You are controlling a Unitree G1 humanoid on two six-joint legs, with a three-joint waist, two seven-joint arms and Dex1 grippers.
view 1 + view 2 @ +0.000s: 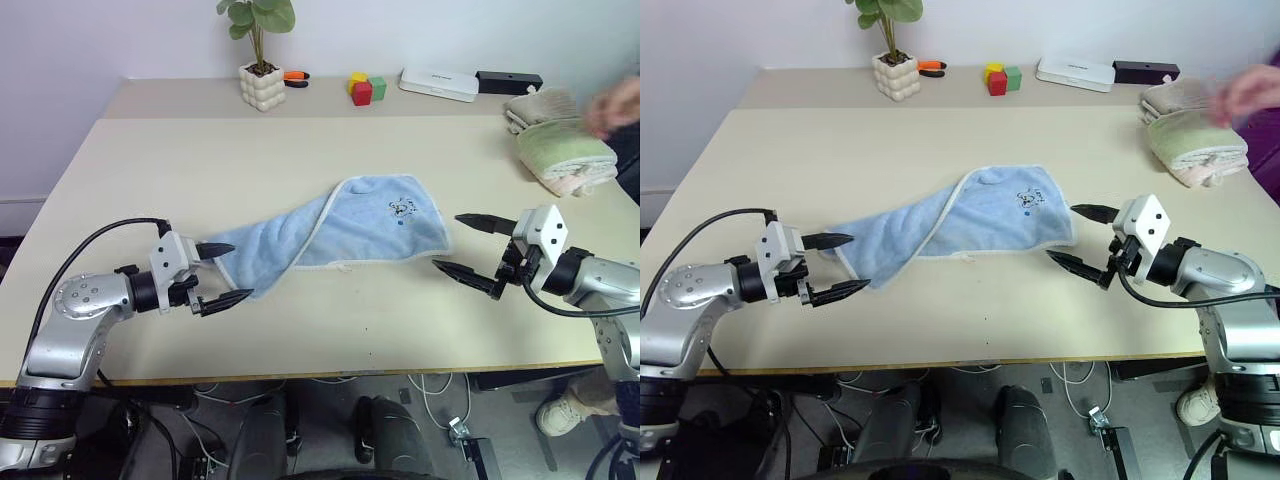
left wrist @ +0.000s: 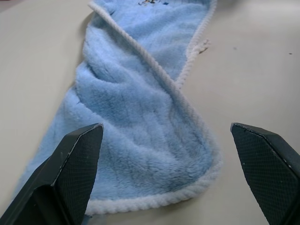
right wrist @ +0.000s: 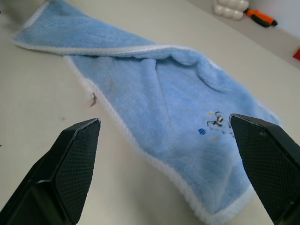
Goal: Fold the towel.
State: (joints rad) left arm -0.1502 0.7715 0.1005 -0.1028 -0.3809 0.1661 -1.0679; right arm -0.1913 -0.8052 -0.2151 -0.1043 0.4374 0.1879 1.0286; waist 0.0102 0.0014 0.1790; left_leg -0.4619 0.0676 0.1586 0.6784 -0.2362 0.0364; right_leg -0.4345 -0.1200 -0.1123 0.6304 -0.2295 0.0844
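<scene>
The towel, light blue with whitish trim and a small dark cartoon mark, lies loosely twisted and crumpled across the middle of the table. At its left end my left gripper stands open, its fingers either side of the towel's corner without touching it. My right gripper is open just off the towel's right end, a short gap from the edge. The left wrist view shows the towel's end between the open fingers. In the right wrist view the marked end lies ahead.
A stack of folded green, beige and pink towels sits at the table's right edge, with a person's blurred hand above it. Along the back are a potted plant, coloured blocks, a white box and a black box.
</scene>
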